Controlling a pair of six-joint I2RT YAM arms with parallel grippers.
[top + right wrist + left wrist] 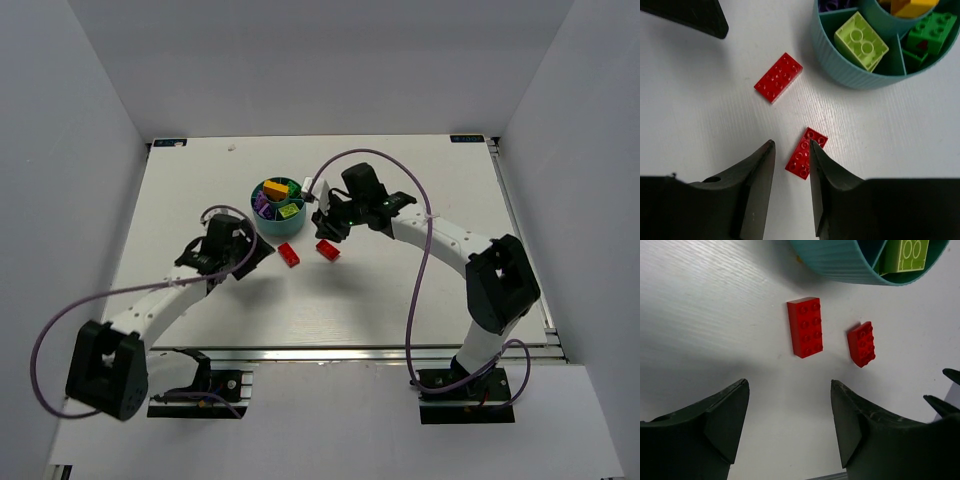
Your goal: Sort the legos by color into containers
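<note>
A broad red plastic brick (778, 77) and a narrower red plastic brick (805, 152) lie on the white table (700, 125), just beside the round teal plastic bowl (850, 75). The bowl's compartments already hold lime, purple, orange and dark green bricks, so by my judgement only these two reds remain. The right gripper (791, 146) hovers over the narrower one, its claw narrowly parted and holding nothing. The left gripper (789, 390) gapes wide and empty.

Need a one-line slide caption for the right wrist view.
Right gripper open above one red brick, a second red brick nearby, both outside the teal divided bowl that holds a lime brick.
</note>
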